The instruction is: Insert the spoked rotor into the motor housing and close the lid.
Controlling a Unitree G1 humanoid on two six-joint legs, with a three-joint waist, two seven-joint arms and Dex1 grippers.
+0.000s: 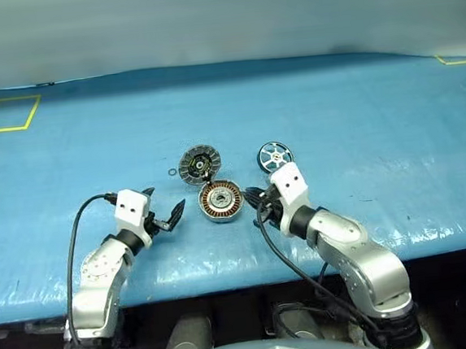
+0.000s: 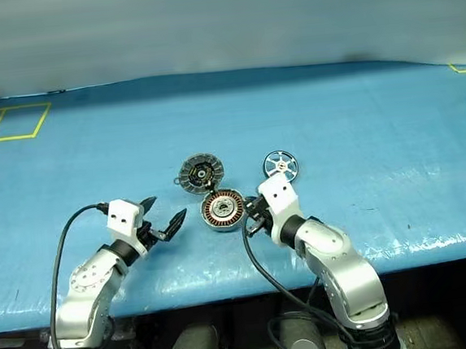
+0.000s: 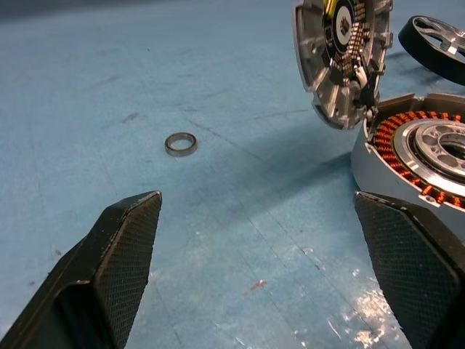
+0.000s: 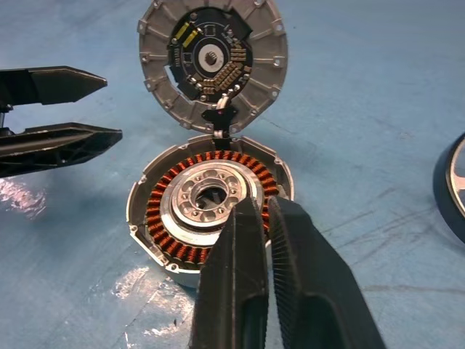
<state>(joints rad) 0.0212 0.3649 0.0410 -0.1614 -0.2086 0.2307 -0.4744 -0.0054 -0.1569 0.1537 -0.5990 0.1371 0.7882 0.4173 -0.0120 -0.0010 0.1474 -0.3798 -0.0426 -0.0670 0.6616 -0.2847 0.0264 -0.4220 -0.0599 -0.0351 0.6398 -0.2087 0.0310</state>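
Rotor [image 1: 275, 155] is lying outside the open housing [image 1: 220, 201]; right gripper [image 4: 263, 218], jaws closed empty, must open and fetch it. Left gripper [image 1: 165, 214] jaws gaping.

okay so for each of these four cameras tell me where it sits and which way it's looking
Left eye, right eye: on the head, looking forward and down at the blue table; both arms show.
Left wrist: along the open left gripper, towards a small ring.
Right wrist: along the shut right gripper, over the motor housing.
Shared: housing, open lid, spoked rotor.
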